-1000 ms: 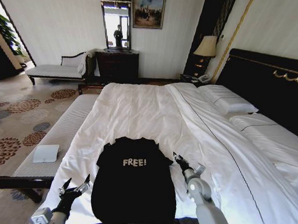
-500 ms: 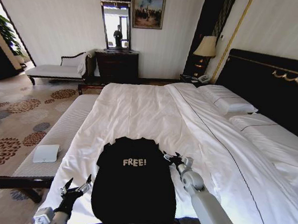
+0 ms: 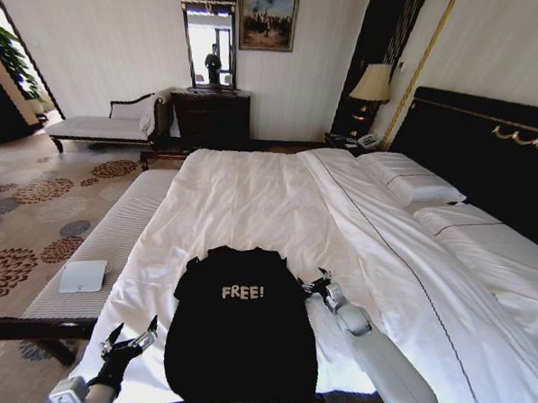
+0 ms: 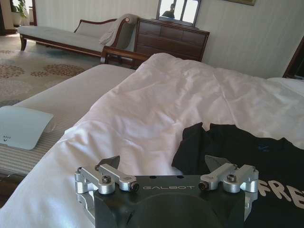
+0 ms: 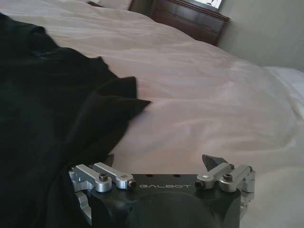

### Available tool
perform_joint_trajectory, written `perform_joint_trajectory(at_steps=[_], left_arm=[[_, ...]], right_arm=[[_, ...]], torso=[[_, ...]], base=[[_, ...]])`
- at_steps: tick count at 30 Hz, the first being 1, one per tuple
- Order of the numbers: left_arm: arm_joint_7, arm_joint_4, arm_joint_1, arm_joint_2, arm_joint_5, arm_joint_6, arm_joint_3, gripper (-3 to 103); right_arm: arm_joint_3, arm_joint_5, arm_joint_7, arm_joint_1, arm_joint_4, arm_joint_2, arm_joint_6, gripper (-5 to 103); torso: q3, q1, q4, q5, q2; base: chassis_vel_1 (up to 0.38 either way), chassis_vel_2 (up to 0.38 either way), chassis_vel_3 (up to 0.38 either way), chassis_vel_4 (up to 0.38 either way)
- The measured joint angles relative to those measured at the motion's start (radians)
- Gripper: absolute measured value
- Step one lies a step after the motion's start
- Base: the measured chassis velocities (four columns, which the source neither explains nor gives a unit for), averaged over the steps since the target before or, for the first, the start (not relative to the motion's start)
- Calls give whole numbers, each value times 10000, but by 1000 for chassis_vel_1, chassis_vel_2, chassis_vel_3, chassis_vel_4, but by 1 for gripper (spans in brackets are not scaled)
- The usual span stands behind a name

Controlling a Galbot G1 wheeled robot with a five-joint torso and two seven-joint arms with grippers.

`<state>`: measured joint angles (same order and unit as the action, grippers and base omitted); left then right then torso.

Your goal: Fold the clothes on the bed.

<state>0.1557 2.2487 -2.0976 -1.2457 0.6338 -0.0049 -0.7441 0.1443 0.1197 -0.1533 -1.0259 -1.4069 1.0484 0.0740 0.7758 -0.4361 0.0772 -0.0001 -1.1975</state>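
We see bed (image 3: pixel 251 192) wide, white. T-shirt (image 3: pixel 242 331) lies flat near foot edge, unfolded; folding all left, we judge. Right gripper (image 3: pixel 316 286) spread, empty, at sleeve. Left gripper (image 3: pixel 128 342) spread, empty, beside hem.

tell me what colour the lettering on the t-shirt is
White, on the black T-shirt; clearest in the head view.

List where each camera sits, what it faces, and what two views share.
Head view: high, looking down the bed; both arms show, left end effector and right end effector flanking the T-shirt.
Left wrist view: behind its open end effector, facing T-shirt and dresser.
Right wrist view: behind its open end effector, at the sleeve.
Shared: T-shirt, bed, dresser.
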Motion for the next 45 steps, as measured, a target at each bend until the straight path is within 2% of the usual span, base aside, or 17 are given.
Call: perform_joint_trajectory(at_steps=[6,12,17,26,30,33,34,35,38,39,42,45], left_arm=[[-9,75,-81,-6,92,0,-174,100],[-117,57,-140,-111,167,-12,-318,100],[-157,31,-139,-221,163,-26,-313,100],[-214,-28,-172,-261,182,-72,-351,100],[-223,-50,-158,-261,214,-78,-364,100],[-252,-122,-133,-278,220,-88,-357,100],[-252,-122,-133,-278,220,-88,-357,100],[-258,-136,-127,-280,221,-90,-342,100],[-270,-155,-99,-280,217,-95,-290,100],[-270,-155,-99,-280,217,-95,-290,100],[-277,-155,-91,-279,215,-103,-274,100],[-293,-154,-99,-277,219,-116,-291,100]], right_arm=[[-337,-221,-205,108,-3,195,-611,100],[-562,10,82,103,-554,639,-723,100],[-938,-566,371,-25,-889,1078,-1132,100],[-1620,-1255,359,-679,-1063,1312,-1253,100],[-1592,-1191,342,-993,-1360,1320,-1246,100],[-1187,-141,428,-1343,-2334,1224,-713,100],[-1187,-141,428,-1343,-2334,1224,-713,100],[-1072,360,532,-1394,-2608,1190,-450,100],[-575,2746,1172,-1263,-3233,1159,481,100],[-575,2746,1172,-1263,-3233,1159,481,100],[-246,4087,1959,-558,-2728,1164,1129,100],[-234,3962,2089,-99,-2060,1177,1184,100]], torso=[[0,0,0,1,0],[0,0,-2,-4,0],[0,0,-3,0,0],[0,0,-1,2,0],[0,0,-1,1,0],[0,0,0,1,0],[0,0,0,1,0],[-1,0,0,0,0],[-1,1,1,-1,-1],[-1,1,1,-1,-1],[-1,1,-1,-1,-1],[0,0,0,3,-1]], base=[[0,0,0,0],[0,0,0,0],[0,0,0,0],[0,0,0,0],[0,0,0,0],[0,0,0,0],[0,0,0,0],[0,0,0,0],[0,0,0,0],[0,0,0,0],[0,0,0,0],[0,0,0,0]])
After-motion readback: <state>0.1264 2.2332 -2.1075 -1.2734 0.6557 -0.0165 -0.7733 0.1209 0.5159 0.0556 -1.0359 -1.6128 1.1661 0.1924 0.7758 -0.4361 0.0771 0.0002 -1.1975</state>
